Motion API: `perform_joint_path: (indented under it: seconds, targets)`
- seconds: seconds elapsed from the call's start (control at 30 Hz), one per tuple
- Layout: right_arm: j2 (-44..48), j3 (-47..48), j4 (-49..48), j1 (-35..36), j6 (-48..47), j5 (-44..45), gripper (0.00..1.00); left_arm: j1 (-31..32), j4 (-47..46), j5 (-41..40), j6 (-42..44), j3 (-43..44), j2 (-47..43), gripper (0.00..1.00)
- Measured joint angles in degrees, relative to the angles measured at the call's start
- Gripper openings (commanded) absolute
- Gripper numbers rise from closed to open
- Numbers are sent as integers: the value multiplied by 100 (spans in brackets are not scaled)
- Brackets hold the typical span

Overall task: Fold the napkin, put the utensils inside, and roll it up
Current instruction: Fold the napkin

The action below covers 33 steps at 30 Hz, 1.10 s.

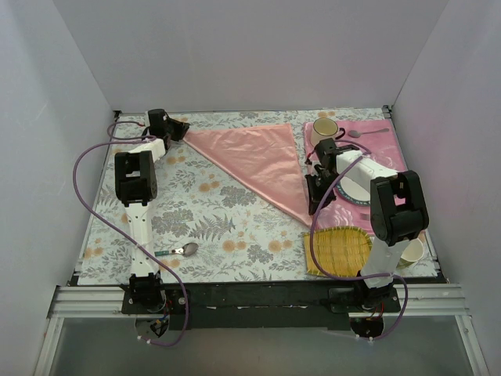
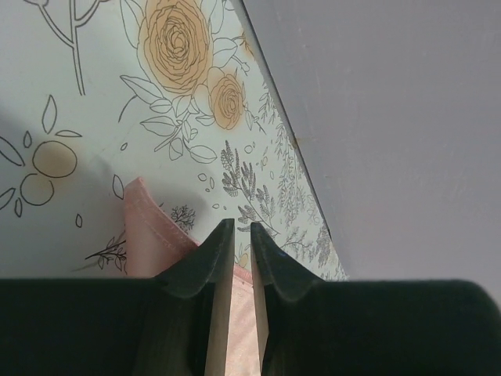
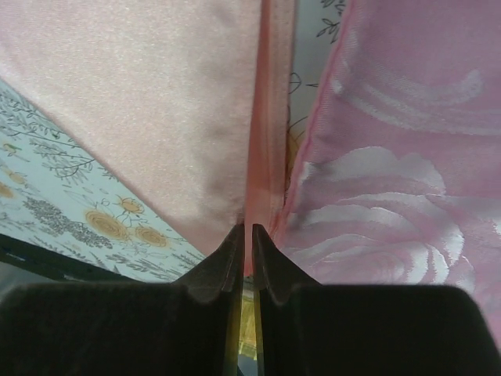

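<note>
The salmon-pink napkin lies folded into a triangle on the floral tablecloth, stretched between its far left corner and its near right tip. My left gripper is at the far left corner, jaws nearly closed with the pink hem between them. My right gripper pinches the near tip; in the right wrist view the napkin runs into the shut jaws. The teal-handled spoon lies near the front left, beside the left arm.
A deeper pink placemat at the right carries a cup, an all-silver spoon and a plate; it also shows in the right wrist view. A yellow bamboo mat and a white cup sit front right. Walls enclose three sides.
</note>
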<state>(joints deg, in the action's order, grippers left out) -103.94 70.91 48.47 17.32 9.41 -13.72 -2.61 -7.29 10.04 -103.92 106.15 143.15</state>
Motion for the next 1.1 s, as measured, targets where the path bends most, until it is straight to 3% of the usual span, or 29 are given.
perform_joint_path:
  seconds: [0.17,0.43,0.7,1.1]
  targets:
    - [-144,138,249,-4,-105,282,18,-22,44,7,0,50,15,14]
    - [-90,1093,492,151,-173,-26,34,-28,-24,63,-26,116,210,14]
    - [-306,684,404,437,-232,-723,34,-42,-44,74,-22,116,214,14]
    - [-411,-61,197,448,-417,127,38,-83,-52,92,-46,116,221,14]
